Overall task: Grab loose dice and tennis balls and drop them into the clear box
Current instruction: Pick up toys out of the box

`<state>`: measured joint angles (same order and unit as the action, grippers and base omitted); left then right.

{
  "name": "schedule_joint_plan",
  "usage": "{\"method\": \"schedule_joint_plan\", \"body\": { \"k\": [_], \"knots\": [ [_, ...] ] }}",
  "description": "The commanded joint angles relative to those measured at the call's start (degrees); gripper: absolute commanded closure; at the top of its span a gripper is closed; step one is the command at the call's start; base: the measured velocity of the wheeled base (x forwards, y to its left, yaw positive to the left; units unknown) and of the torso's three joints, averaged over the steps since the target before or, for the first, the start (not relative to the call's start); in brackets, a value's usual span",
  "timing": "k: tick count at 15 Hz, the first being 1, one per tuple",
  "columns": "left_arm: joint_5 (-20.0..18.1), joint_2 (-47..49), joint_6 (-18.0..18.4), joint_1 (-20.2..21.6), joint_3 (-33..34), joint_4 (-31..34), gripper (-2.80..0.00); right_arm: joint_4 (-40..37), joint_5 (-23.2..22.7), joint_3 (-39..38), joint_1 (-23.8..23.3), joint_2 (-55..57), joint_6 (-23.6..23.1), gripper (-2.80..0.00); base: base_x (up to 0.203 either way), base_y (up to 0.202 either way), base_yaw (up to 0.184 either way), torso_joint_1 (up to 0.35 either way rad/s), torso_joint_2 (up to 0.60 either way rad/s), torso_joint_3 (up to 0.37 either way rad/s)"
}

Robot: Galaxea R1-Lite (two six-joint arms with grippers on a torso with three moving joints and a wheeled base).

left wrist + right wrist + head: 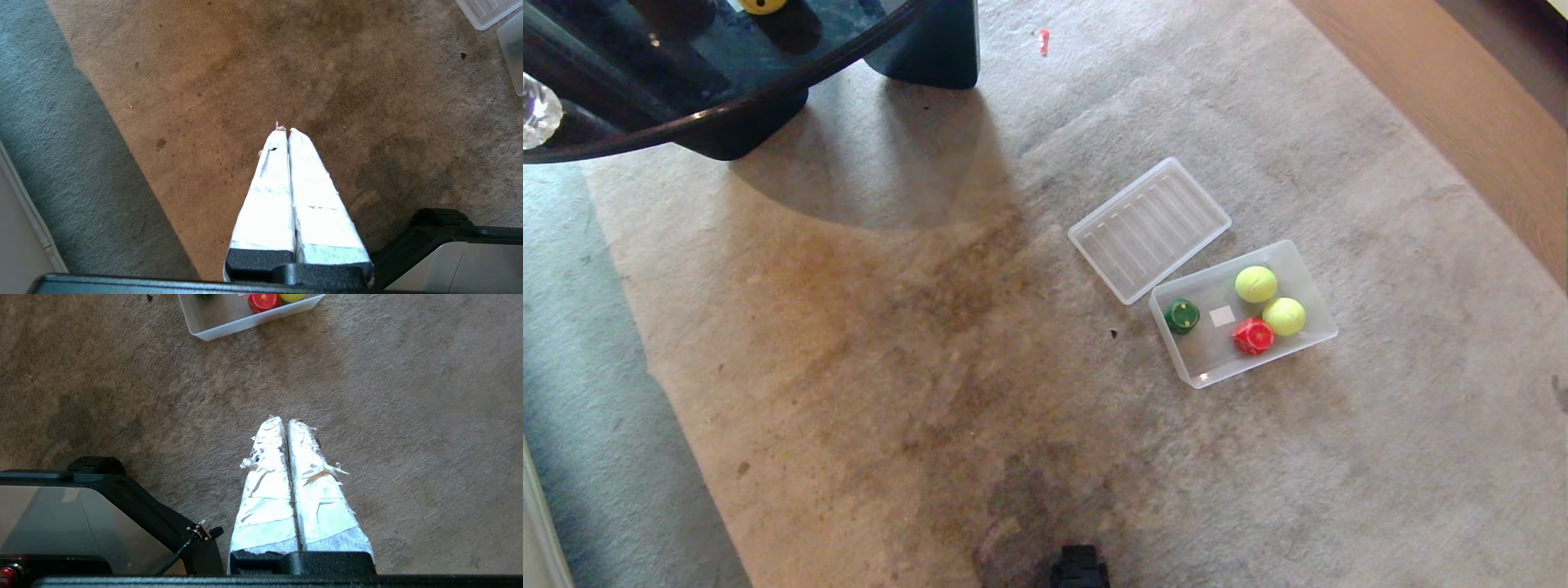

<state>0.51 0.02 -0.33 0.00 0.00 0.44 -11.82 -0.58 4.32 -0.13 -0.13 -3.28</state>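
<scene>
The clear box [1217, 359] sits on the carpet right of centre. Inside it lie two tennis balls [1256, 283] [1284, 316], a red die [1253, 336] and a green die [1182, 315]. A yellow rounded thing with dark spots [762, 4], likely a die, shows at the dark glass table at the top left edge. My left gripper [286, 130] hangs shut and empty over bare carpet. My right gripper [286, 420] is shut and empty too, with the box's near corner [212, 332] and the red die [263, 301] well ahead of it. Neither arm shows in the head view.
The ribbed translucent lid [1148, 229] lies flat beside the box's far left side. A dark glass table [686, 122] on thick legs fills the top left. Wooden floor [1462, 98] borders the carpet at the right. My base [1078, 569] shows at the bottom edge.
</scene>
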Motion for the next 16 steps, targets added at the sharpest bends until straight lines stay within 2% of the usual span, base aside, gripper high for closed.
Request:
{"method": "schedule_joint_plan", "body": {
  "k": [1,13,16],
  "knots": [
    [0.02,-0.02,-0.02,-0.09,0.0,0.0,0.0,-0.04,0.04,-0.01,-0.02,0.05,0.11,0.0,0.0,0.0,0.0,0.0,0.0,0.0],
    [0.02,-0.02,-0.2,0.0,0.09,0.0,0.0,-0.04,0.05,-0.01,-0.04,0.13,0.2,0.0,0.0,0.0,0.0,0.0,0.0,0.0],
    [0.02,-0.02,-0.2,0.0,0.09,0.0,0.0,-0.04,0.05,-0.01,-0.04,0.05,0.12,0.0,0.0,0.0,0.0,0.003,0.0,0.112]
  ]
}}
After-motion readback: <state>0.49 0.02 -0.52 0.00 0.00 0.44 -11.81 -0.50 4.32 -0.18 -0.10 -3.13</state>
